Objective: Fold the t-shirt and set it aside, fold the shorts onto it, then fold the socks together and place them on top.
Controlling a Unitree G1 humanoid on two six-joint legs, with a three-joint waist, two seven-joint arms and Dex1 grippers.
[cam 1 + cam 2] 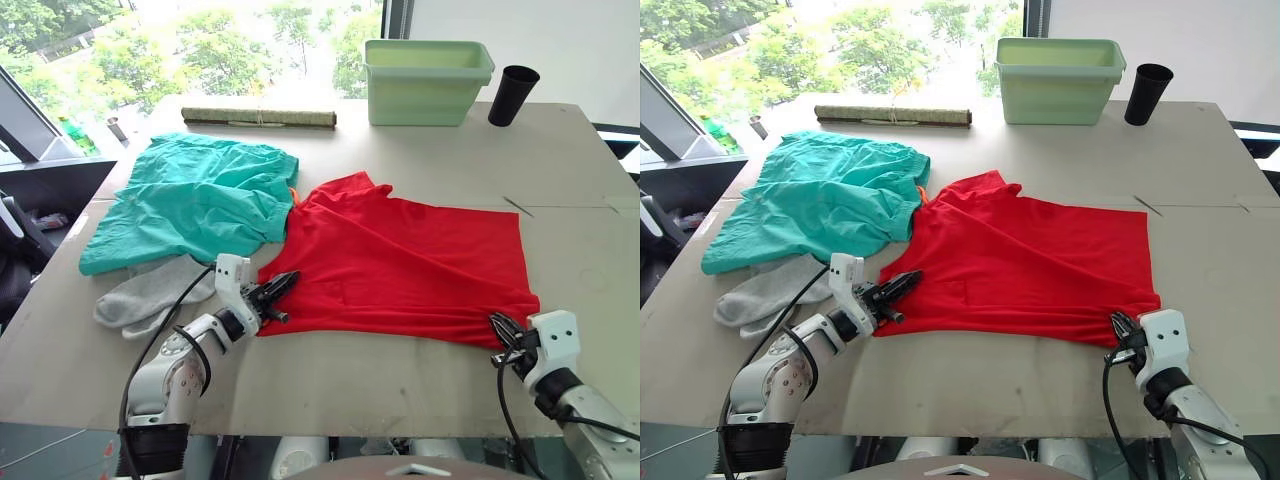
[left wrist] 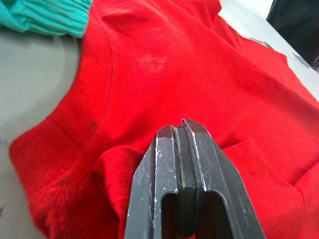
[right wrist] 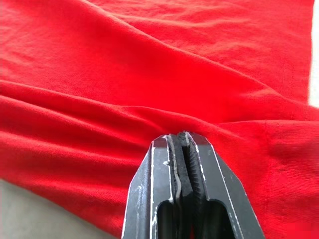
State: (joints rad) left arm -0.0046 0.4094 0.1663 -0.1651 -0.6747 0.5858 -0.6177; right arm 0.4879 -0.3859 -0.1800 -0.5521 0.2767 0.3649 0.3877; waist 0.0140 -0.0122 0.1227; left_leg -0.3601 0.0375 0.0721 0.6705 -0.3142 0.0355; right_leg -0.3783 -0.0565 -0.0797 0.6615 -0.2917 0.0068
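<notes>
Table: wide grey-beige top, bearing everything below.
T-shirt: bright red, spread mostly flat at the middle of the table, wrinkled along its near edge; far-left corner touching the shorts.
Shorts: teal-green, crumpled, lying left of the t-shirt; scrap of orange cord at the meeting point.
Bin: pale green, standing at the far edge.
Rolled mat: lying along the far edge, left of the bin.
Socks: pale grey, lying side by side just near of the shorts, beside the left arm.
Cup: black, upright, right of the bin.
Left gripper: over the t-shirt's near-left corner, fingers pressed together, no cloth seen between them.
Right gripper: at the t-shirt's near-right corner, fingers closed against a fold; pinching cloth or not, cannot tell.
</notes>
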